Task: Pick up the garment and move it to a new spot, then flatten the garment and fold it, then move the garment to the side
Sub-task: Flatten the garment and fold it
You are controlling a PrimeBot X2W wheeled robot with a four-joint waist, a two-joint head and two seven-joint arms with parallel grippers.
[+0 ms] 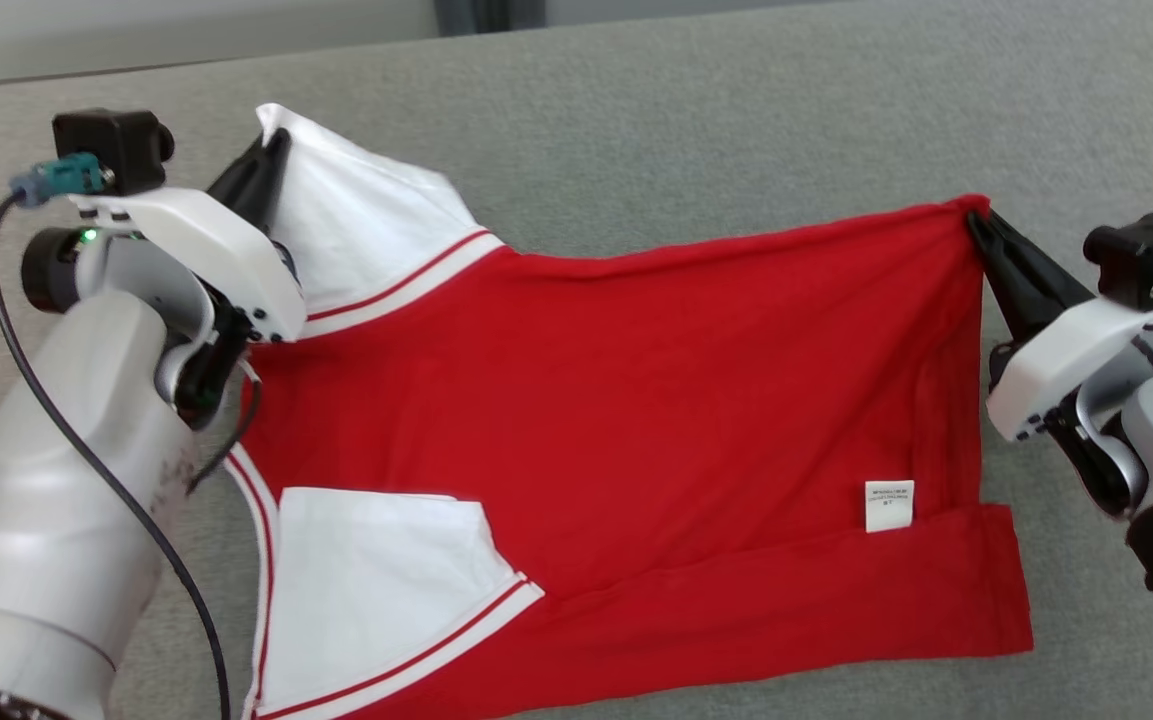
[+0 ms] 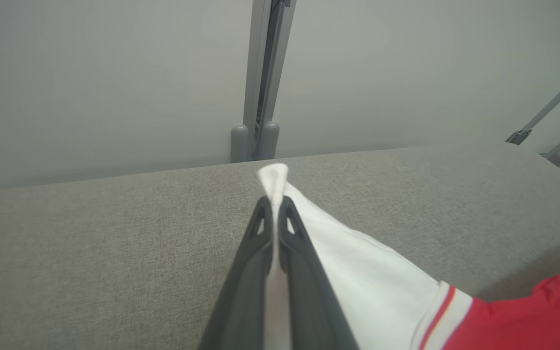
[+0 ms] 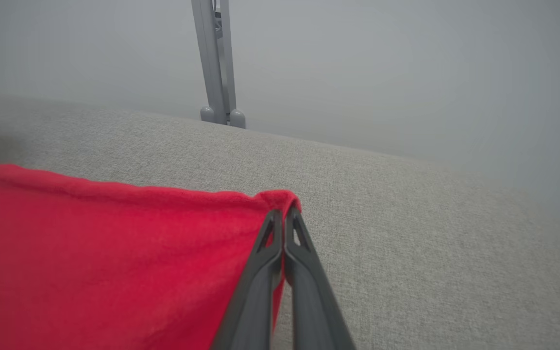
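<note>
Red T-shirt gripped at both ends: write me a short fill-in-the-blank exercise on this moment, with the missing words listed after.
1. The left gripper pinches the tip of a ____ sleeve of the red jersey T-shirt.
2. The right gripper pinches a ____ corner at the shirt's hem end.
3. The small white label lies nearer the ____ gripper.
4. The shirt is spread over a ____ woven fabric surface.

Missing words: white; red; right; grey.
</note>
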